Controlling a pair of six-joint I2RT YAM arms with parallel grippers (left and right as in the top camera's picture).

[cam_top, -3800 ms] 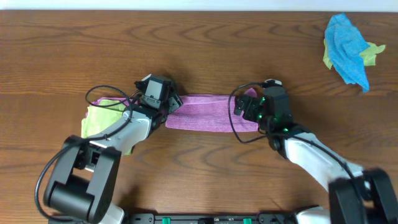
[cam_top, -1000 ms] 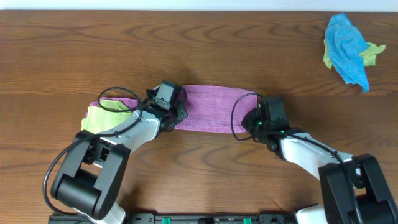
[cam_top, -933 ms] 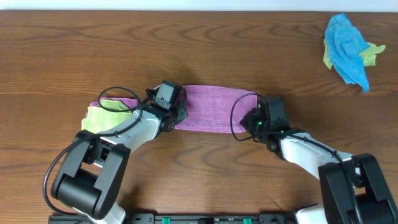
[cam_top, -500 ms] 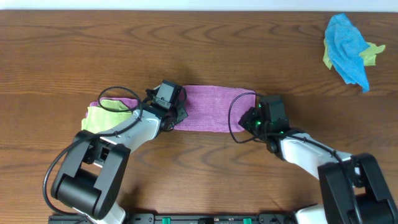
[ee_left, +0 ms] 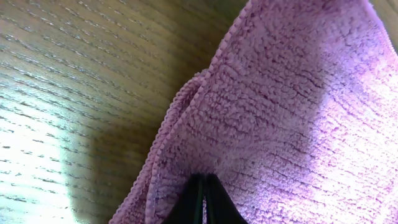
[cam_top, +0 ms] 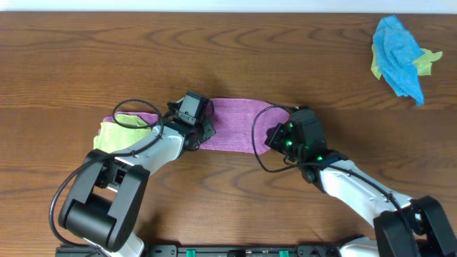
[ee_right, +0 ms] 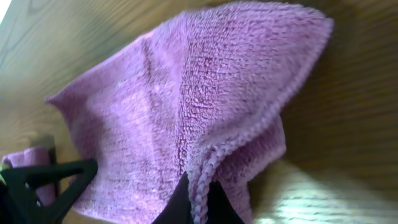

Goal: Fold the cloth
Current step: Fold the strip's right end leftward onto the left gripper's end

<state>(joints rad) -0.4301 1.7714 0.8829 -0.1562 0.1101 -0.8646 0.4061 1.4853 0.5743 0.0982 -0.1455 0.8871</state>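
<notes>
Far left on the desk [cam_top: 64,57] there's a lime-green cloth [cam_top: 114,137] bunched up near the left arm, with a strip of magenta showing along its far edge.

Just right of that is the cloth [cam_top: 239,120], the magenta one. It lies near the middle of the desk as a long band running left to right, and it looks doubled over.

The left fingers [cam_top: 206,133] sit at the band's near-left end. In the left wrist view they're pressed together, pinching the fuzzy cloth [ee_left: 280,124] right by its stitched edge, with the black tips [ee_left: 198,200] buried in the pile.

The right fingers [cam_top: 273,138] are at the band's right end. In the right wrist view they're also clamped tight, pinching a hemmed edge [ee_right: 214,158] of the cloth [ee_right: 174,106]. That end is lifted off the desk and curls over instead of lying flat.

Way off at the far right corner there's a bright blue cloth [cam_top: 396,53] in a crumpled heap. A yellow-green cloth [cam_top: 428,63] pokes out from under it, well apart from everything else.
</notes>
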